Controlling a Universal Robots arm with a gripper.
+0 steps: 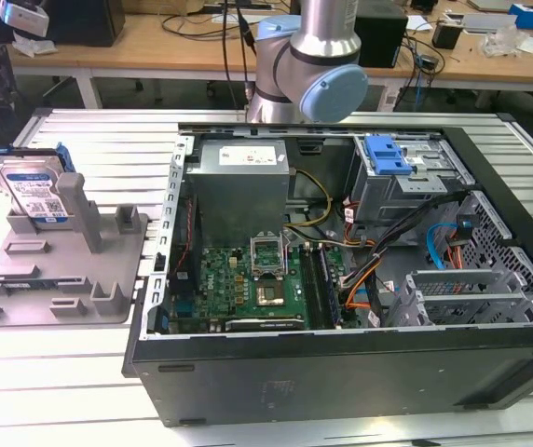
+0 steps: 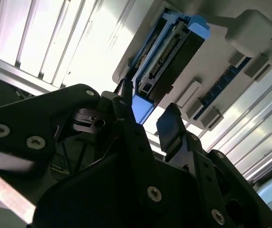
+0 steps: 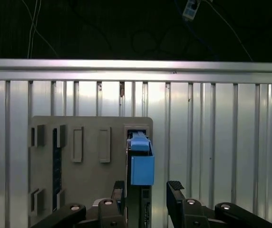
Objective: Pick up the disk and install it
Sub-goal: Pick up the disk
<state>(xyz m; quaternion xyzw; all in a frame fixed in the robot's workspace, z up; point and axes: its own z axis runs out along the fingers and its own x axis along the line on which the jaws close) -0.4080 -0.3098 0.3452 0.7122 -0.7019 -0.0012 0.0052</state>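
The disk (image 1: 32, 191) is a silver drive with a white-and-blue label in a blue bracket, standing tilted on edge in the grey stand (image 1: 61, 270) at the exterior view's left. In both wrist views I look down on its thin edge. In the first wrist view the gripper (image 3: 147, 192) is open, and the disk (image 3: 141, 164) runs from beyond the two black fingertips into the gap, close to one finger (image 3: 119, 190). The second wrist view shows the gripper (image 2: 146, 116) open, with the disk (image 2: 171, 54) beyond its tips and the bracket's blue end in the gap. I cannot tell whether anything touches.
An open computer case (image 1: 341, 372) lies on the slatted metal table (image 1: 61, 391) to the exterior view's right of the stand, with its motherboard, cables and a drive bay with a blue tab (image 1: 387, 156) exposed. The arm's joint (image 1: 318, 65) rises behind the case.
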